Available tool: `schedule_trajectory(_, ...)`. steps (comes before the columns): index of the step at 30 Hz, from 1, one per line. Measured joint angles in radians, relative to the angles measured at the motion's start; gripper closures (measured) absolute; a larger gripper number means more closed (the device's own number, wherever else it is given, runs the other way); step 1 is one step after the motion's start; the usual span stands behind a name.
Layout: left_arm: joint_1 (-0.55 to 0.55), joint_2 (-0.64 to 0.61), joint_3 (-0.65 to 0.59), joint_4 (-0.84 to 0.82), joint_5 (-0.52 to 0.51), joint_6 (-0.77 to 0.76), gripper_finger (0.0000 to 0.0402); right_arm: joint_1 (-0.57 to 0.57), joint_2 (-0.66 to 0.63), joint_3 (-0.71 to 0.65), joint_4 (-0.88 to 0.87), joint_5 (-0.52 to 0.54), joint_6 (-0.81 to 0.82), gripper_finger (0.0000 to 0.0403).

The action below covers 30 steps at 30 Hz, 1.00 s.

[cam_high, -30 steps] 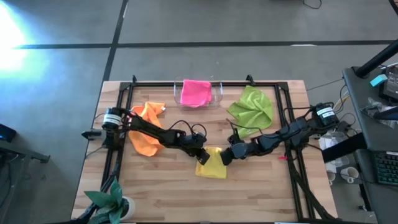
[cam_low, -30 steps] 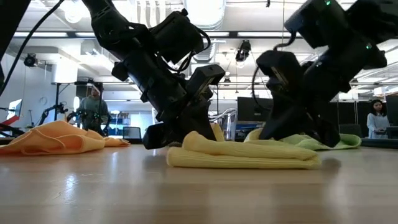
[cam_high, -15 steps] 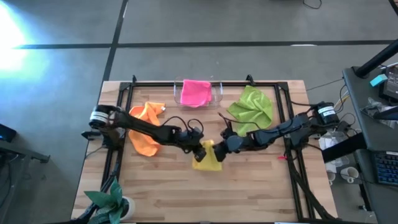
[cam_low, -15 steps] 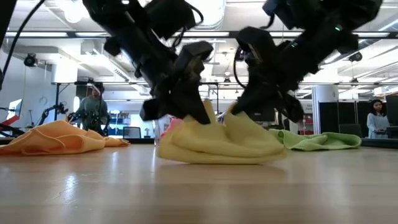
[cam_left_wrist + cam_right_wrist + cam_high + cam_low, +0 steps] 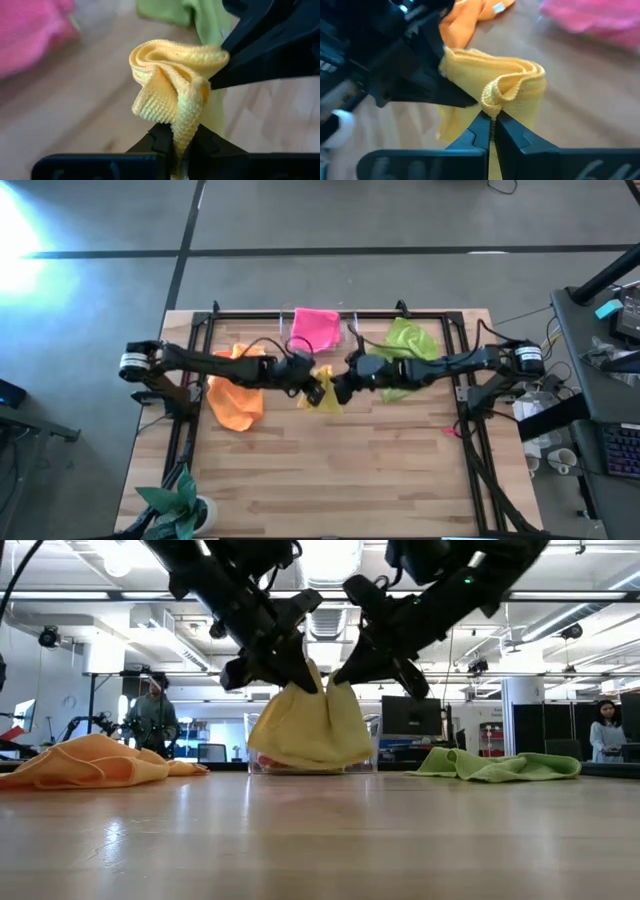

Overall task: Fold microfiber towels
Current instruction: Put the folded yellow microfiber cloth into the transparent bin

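Yellow towel (image 5: 311, 728) pinched between left pincer (image 5: 306, 681), right pincer (image 5: 340, 678).

Clear plastic tray (image 5: 349, 330) at table's (image 5: 330, 480) far edge; potted plant (image 5: 178, 505) (near-left corner).

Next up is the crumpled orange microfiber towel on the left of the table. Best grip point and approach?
Probably the outer corner nearest the table's left rail, from straight above. The orange microfiber towel lies in a low crumpled heap with its edges on the wood, so a flat corner is easier to pinch than the bunched middle. Both the left gripper and the right gripper are shut on the yellow towel.
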Motion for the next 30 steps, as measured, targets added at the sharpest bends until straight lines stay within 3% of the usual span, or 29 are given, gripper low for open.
schedule_trajectory(7, 0.137, -0.014, 0.011, -0.01, 0.0, 0.07, 0.0386, -0.152, 0.007, 0.137, -0.182, -0.025, -0.148, 0.0394)
schedule_trajectory(18, 0.32, -0.015, 0.044, -0.004, 0.002, 0.137, 0.0386, -0.36, 0.138, 0.298, -0.212, -0.214, -0.252, 0.0394)
schedule_trajectory(30, 0.488, -0.014, 0.043, 0.034, 0.008, 0.136, 0.0386, -0.473, 0.275, 0.441, -0.27, -0.224, -0.348, 0.0394)
